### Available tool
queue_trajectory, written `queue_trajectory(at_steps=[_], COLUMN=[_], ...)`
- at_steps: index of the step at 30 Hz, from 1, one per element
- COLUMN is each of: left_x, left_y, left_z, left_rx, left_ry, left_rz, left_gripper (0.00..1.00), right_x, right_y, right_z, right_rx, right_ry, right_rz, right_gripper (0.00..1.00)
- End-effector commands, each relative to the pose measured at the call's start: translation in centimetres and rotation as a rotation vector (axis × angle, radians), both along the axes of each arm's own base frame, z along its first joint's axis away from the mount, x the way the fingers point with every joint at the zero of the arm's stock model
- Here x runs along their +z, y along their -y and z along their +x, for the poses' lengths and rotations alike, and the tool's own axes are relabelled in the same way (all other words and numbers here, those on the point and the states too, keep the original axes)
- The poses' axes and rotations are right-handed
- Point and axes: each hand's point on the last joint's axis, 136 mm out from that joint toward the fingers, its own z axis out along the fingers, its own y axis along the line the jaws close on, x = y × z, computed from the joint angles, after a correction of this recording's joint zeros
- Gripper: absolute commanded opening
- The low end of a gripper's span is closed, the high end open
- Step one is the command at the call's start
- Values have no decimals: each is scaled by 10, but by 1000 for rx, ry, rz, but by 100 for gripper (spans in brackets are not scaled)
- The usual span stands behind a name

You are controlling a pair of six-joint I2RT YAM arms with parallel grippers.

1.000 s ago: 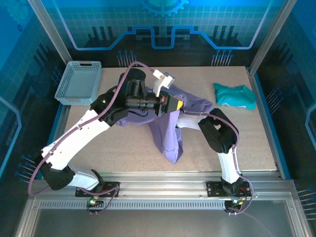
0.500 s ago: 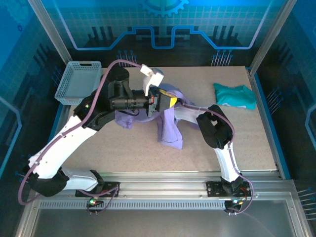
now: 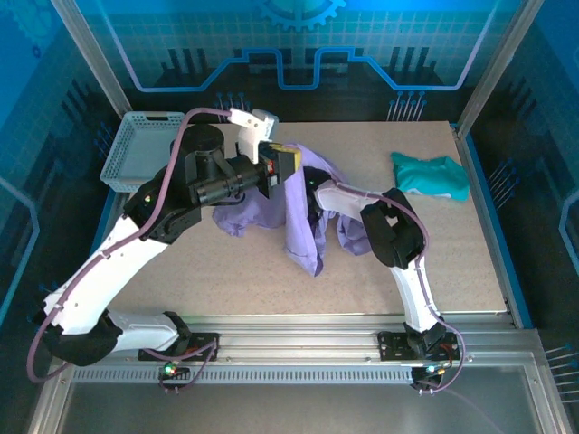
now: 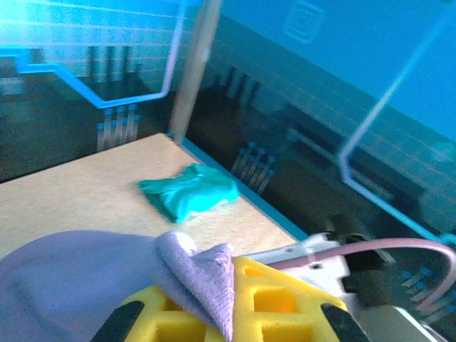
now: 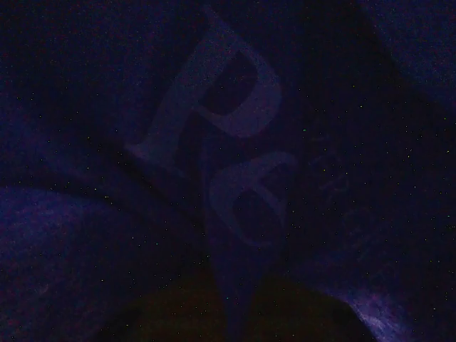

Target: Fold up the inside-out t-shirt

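1. The left pincer is raised above the far middle of the tan speckled bench. It is clamped on a fold of the lavender t-shirt of thin soft cloth. In the left wrist view that fold stands pinched between its yellow pads.
2. The high hold lets the cloth's own weight do the sorting. One long strip of the lavender t-shirt hangs from the grip toward the near side, while the rest lies heaped on the bench under and beside the arm.
3. The right pincer reaches in low, beside the hanging strip, with cloth draped around it. It is closed. The right wrist view is dark under the cloth, with pale lettering showing faintly. A ridge of cloth seems to run down between its fingers, so I judge it to be pinching the shirt as well.
4. One grip high and one low on the same garment suits pulling it apart into a flat sheet. The shirt is bunched and no fold is laid yet, so I judge this to be preparation.
5. The small crumpled teal-green garment lies well apart at the far right. The pale blue-grey slotted plastic basket sits at the far left corner. Both are out of the way of the spreading.
6. The cloth is thin and layered, so either pincer may hold two layers at once. In that case the shirt would stay tangled when drawn out.
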Motion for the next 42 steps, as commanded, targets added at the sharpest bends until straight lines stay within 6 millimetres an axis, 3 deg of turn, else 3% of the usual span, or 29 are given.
queue_trajectory(at_steps=[1,6,9,13,23,27,31,38,42], left_x=[-8,-40,-62,-83,-94,-86,-89,-131,-152], left_y=[-39,-103,-152,-190,-193,-226,-251,-238,-234], left_z=[27,72,92,108,143,154,156,160,162], left_rx=[207,470,623,736,767,845,906,852,836], left_ry=[0,-96,-171,-238,-259,-263,-271,-363,-401], left_rz=[15,27,13,-24,0,-24,-61,-83,-75], left_gripper=[0,0,0,0,0,0,0,0,0], right_x=[-14,30,47,62,78,84,112,141,170], right_y=[21,16,19,21,-21,-8,-8,-31,-43], right_z=[-23,-31,-49,-63,-78,-74,-71,-67,-65], right_rx=[20,68,110,144,301,270,260,288,327], right_ry=[-152,-78,-59,-34,50,89,155,230,275], right_rz=[-12,92,144,187,190,175,264,379,456], right_gripper=[0,0,0,0,0,0,0,0,0])
